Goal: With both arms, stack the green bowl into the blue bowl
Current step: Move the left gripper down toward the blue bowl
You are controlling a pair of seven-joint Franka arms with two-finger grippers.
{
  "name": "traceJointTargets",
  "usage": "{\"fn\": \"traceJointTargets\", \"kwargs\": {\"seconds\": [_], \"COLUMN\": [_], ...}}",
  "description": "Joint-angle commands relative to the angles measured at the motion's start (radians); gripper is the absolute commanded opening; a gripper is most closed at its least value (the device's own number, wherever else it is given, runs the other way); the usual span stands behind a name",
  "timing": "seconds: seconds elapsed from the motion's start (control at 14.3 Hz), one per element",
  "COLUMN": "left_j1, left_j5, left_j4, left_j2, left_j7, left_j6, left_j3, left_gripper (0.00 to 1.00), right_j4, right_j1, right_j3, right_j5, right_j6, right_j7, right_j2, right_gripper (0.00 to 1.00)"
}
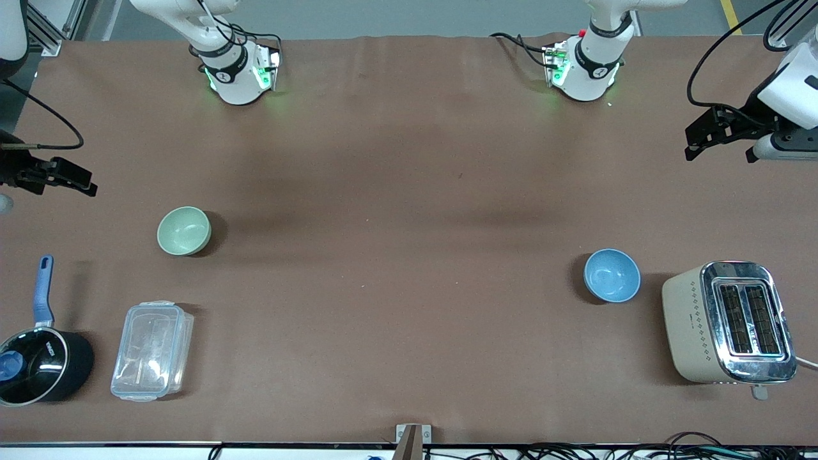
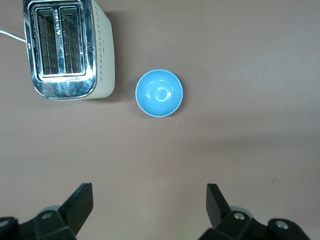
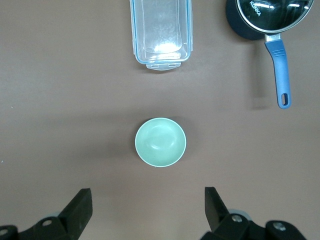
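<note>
A green bowl point(image 1: 184, 230) sits upright on the brown table point(image 1: 396, 211) toward the right arm's end, apart from everything. The right gripper point(image 3: 145, 212) hangs above the table with its fingers spread wide and empty, the green bowl below and between them. A blue bowl point(image 1: 611, 275) sits toward the left arm's end, just beside a toaster point(image 1: 728, 322). The left gripper point(image 2: 150, 210) hangs open and empty above it. A clear box point(image 1: 152, 350) and a saucepan point(image 1: 39, 364) lie nearer the front camera than the green bowl.
</note>
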Motion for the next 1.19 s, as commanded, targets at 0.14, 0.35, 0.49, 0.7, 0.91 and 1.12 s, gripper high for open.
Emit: {"fn": "traceJointTargets", "kwargs": {"seconds": [0.14,0.35,0.49,0.7,0.91,1.12], "left_j1": [0.022,0.027,0.027,0.03,0.035,0.07], "left_j5": [-0.004,-0.002,0.001,0.05,0.073,0.077], "left_j4": [0.014,0.004,-0.03,-0.163,-0.249,-0.254], "left_j2": [0.001,0.058,0.108,0.141,0.223,0.334], "left_j7": [-0.007,0.008,0.01,0.008,-0.005,-0.004], "left_j6": [-0.014,-0.016,0.056,0.273,0.47,0.596], "left_j3": [-0.01,-0.006,-0.005,-0.006,-0.005,-0.006], "left_gripper": [1.0,1.0,1.0,1.0,1.0,1.0], "right_j4": [-0.036,-0.036,-0.036,-0.036,-0.111,-0.211], "right_j1": [0.002,0.002,0.002,0.001,-0.01,-0.042], "right_j3": [0.003,0.003,0.003,0.003,0.002,0.0], "right_j5": [-0.017,-0.017,-0.017,-0.017,-0.017,-0.017], "right_j6": [0.016,0.016,0.016,0.024,0.107,0.231], "right_j7": [-0.005,-0.005,-0.005,-0.005,-0.007,-0.007], "right_j2": [-0.032,-0.032,-0.032,-0.031,-0.029,-0.028], "right_gripper": [0.99,0.99,0.99,0.99,0.99,0.99]}}
